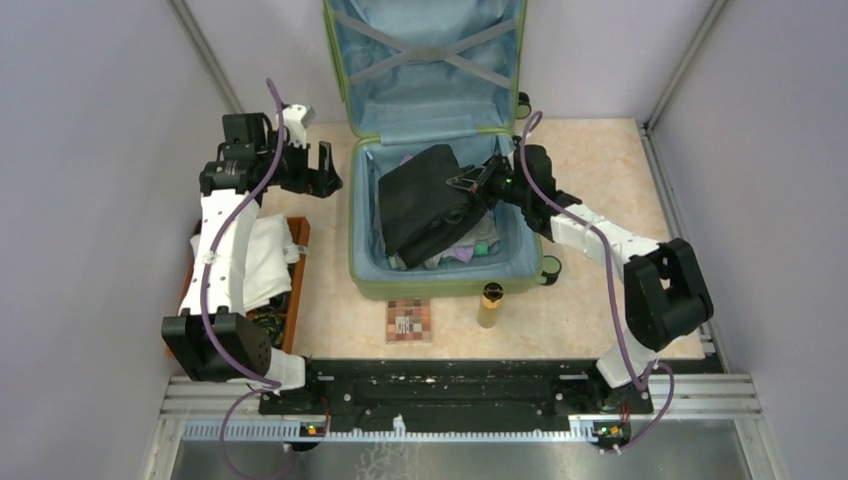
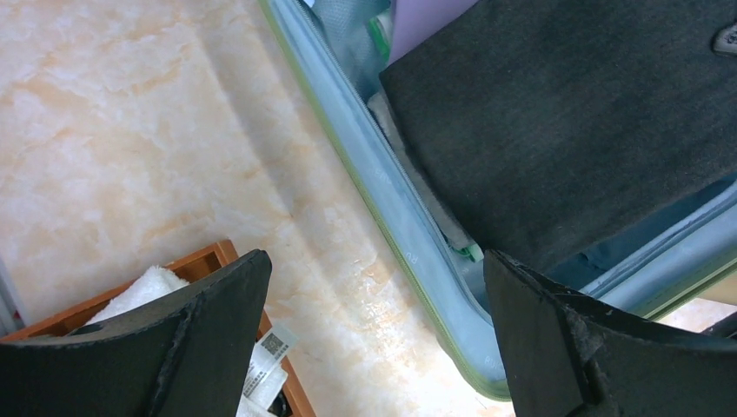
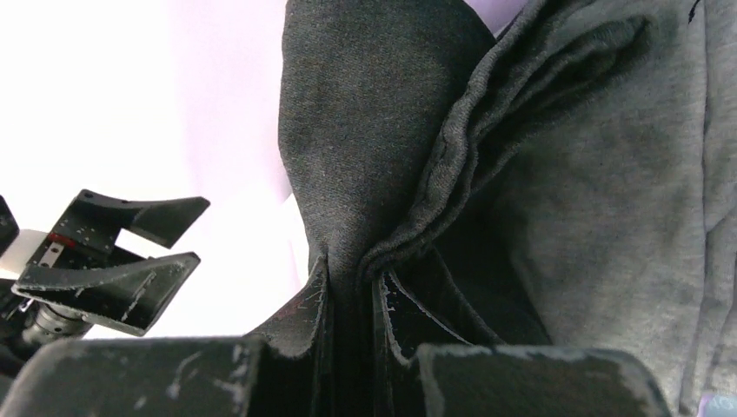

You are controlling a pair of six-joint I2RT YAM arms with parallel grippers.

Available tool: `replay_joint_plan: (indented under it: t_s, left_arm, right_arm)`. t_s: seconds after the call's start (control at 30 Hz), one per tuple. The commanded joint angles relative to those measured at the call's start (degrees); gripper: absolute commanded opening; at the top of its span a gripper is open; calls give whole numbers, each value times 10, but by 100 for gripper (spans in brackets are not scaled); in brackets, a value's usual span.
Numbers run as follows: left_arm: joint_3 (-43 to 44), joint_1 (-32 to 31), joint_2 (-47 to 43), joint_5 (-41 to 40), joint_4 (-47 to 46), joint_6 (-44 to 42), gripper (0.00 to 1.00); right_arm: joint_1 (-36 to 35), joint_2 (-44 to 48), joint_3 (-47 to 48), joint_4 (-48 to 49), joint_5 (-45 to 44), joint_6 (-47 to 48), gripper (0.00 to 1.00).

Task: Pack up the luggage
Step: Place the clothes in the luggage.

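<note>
we have the luggage (image 1: pixel 430 289) lying open at the far middle of the worktop (image 1: pixel 600 170), ribbed light-green shell down and lid stood up at the far edge, so the light-blue lining and crossed straps face us. our right gripper (image 3: pixel 348 278) is pinched almost closed on a fold of a dark garment (image 1: pixel 425 195), a soft matte knit whose doubled hem bunches between the pads. we judge it grips that edge to steer the bulky cloth down over the smaller items in the tub. our left gripper (image 2: pixel 375 261) hangs spread to its widest, holding nothing, just outside the luggage's left wall, likely ready to help tuck. toward the worktop's left edge a wooden tray (image 1: pixel 300 235) carries a fluffy white towel (image 1: pixel 262 262). just outside the luggage's near wall sit a tan bottle (image 1: pixel 490 305) and a flat checkered box (image 1: pixel 408 320), not yet packed.
</note>
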State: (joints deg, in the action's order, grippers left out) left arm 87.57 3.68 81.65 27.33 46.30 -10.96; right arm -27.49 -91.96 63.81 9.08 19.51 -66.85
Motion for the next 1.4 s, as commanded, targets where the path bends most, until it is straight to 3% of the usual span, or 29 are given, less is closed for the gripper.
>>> replay_joint_plan:
  t_s: [0.0, 0.27, 0.4, 0.57, 0.9, 1.17, 1.37]
  left_arm:
    - [-6, 2, 8, 34, -26, -13, 98]
    - [-3, 3, 2, 18, -41, 1, 99]
    - [-7, 3, -6, 2, -50, 13, 98]
    - [-16, 4, -13, 3, -55, 13, 98]
    - [-29, 3, -9, 32, -59, 11, 98]
    - [-39, -21, 6, 52, -63, 12, 98]
    - [-50, -92, 14, 12, -76, 11, 99]
  right_arm:
    - [-14, -4, 57, 102, 9, -20, 0]
    - [-70, -48, 234, 57, 26, 1, 0]
    - [-83, -69, 260, 83, 48, -24, 0]
    - [-75, -27, 162, 75, -3, -17, 0]
    - [-17, -1, -50, 173, -63, -33, 0]
    - [2, 36, -117, 158, -127, 14, 0]
    - [2, 42, -164, 171, -188, 10, 0]
